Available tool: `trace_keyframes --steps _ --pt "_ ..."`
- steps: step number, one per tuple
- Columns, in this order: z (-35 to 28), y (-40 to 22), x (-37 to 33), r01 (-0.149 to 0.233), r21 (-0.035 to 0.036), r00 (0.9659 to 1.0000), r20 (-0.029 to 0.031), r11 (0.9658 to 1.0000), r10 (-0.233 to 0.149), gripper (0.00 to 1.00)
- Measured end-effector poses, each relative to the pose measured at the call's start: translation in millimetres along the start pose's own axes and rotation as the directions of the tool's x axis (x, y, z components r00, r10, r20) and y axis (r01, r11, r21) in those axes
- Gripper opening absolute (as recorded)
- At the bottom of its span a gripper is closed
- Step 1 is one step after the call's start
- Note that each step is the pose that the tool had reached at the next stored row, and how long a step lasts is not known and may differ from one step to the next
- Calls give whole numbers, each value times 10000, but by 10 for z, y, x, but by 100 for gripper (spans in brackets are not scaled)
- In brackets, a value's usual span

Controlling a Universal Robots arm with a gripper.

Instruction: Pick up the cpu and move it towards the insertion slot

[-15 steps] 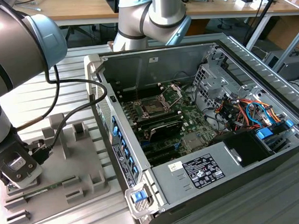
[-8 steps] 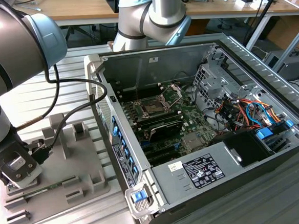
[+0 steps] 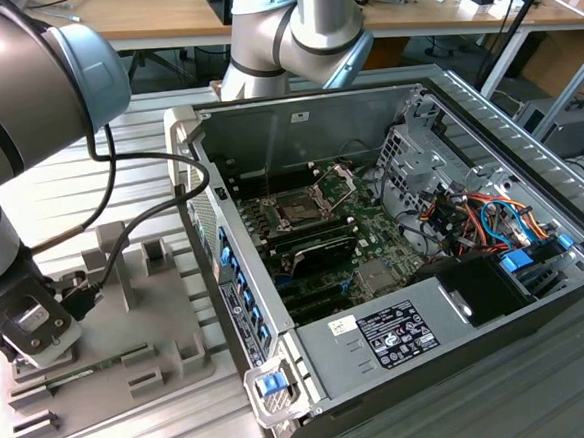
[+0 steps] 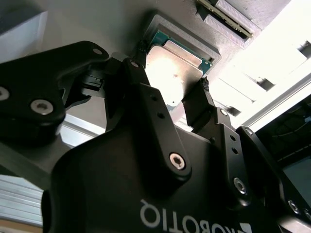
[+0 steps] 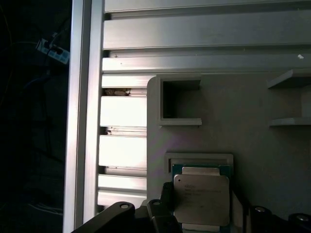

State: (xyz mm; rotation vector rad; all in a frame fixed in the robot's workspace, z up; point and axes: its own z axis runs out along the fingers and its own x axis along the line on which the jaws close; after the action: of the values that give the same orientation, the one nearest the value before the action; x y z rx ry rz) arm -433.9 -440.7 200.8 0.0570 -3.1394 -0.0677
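A ribbed aluminium table carries a grey plastic tray and, just beside it, an open computer case.

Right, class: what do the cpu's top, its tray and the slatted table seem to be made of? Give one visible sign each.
The cpu top looks like bare silvery metal: it glares under the light; its green rim is probably circuit board. The tray looks like matte grey plastic: dull, even walls. The table seems to be satin aluminium: pale, straight ribbed profiles.
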Motion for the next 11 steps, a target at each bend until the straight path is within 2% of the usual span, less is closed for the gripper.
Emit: trace_keyframes --steps 11 --pt "-27 1 0 0 0 10000 0 10000 0 55"
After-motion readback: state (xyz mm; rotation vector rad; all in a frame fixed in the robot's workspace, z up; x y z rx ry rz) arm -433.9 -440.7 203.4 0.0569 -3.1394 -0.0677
